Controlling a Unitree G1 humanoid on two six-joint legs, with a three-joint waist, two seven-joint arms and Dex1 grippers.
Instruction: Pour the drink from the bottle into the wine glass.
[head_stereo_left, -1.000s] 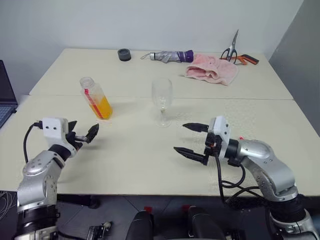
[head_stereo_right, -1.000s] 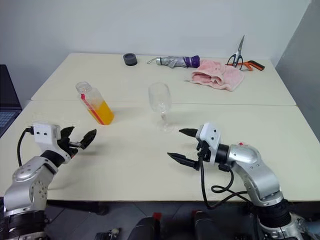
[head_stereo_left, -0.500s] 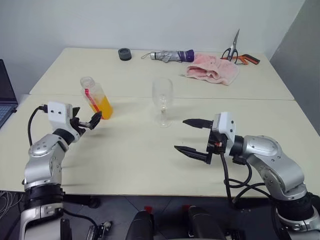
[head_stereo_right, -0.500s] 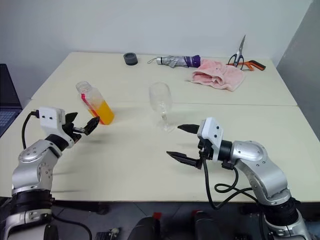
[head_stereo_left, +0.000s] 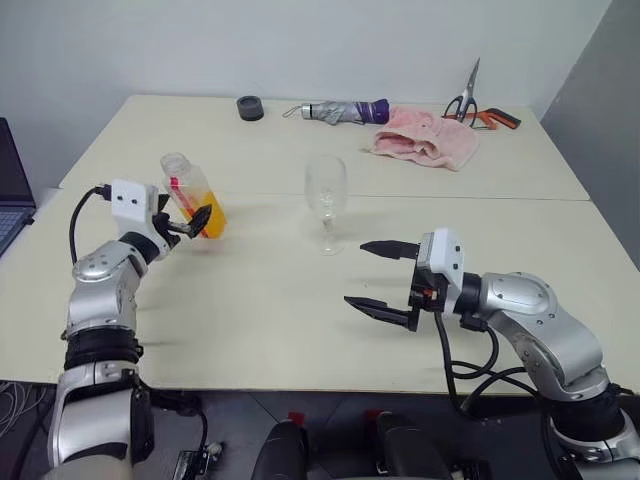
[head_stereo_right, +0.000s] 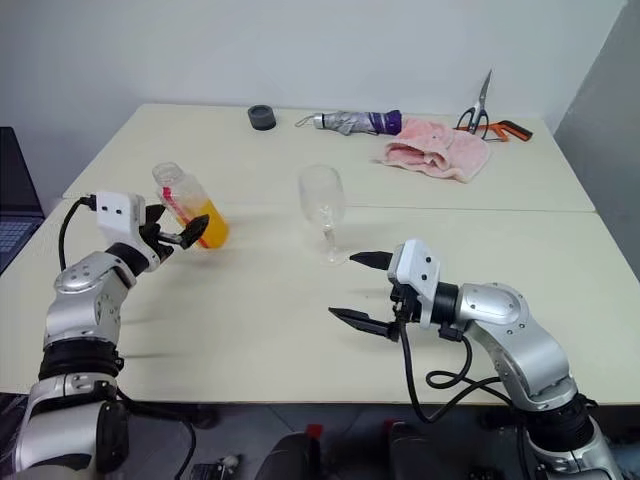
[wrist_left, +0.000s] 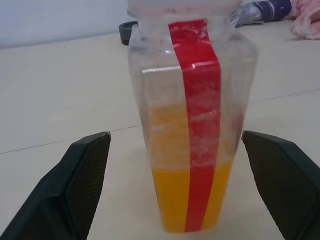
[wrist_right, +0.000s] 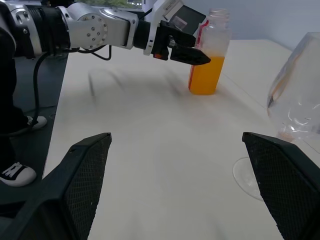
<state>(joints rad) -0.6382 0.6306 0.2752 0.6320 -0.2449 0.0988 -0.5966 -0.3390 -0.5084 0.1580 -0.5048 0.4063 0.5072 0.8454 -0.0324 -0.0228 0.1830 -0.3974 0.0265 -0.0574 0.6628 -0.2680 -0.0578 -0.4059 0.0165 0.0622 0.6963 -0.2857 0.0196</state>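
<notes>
Orange-yellow drink (wrist_left: 192, 200) fills only the lower part of the bottle (head_stereo_left: 193, 194), which stands upright on the pale table (head_stereo_left: 260, 320) toward the robot's left, well apart from the wine glass (head_stereo_left: 325, 200) near the table's middle. Judging by that, the task is at its very beginning: nothing is poured, the glass bowl looks clear and empty, and the bottle is not yet held. The left gripper (head_stereo_left: 189, 222) is level with the bottle's lower body, its jaws spread wide, and the left wrist view shows the bottle centred between the two black fingers (wrist_left: 82, 175) with a gap on each side, so no contact is made. Whether a cap sits on the neck I cannot tell, since the top is cut off in the wrist view and unclear from the head. The right gripper (head_stereo_left: 385, 278) hovers above the table in front of the glass, also released and empty, pointing across toward the robot's left. What is left, as I read it: close on the bottle, lift it, carry it to the glass, tip it over the rim and pour. A folded umbrella (head_stereo_left: 340, 111), pink cloth (head_stereo_left: 425, 138) and scissors (head_stereo_left: 468, 100) lie at the far edge, out of the way.
</notes>
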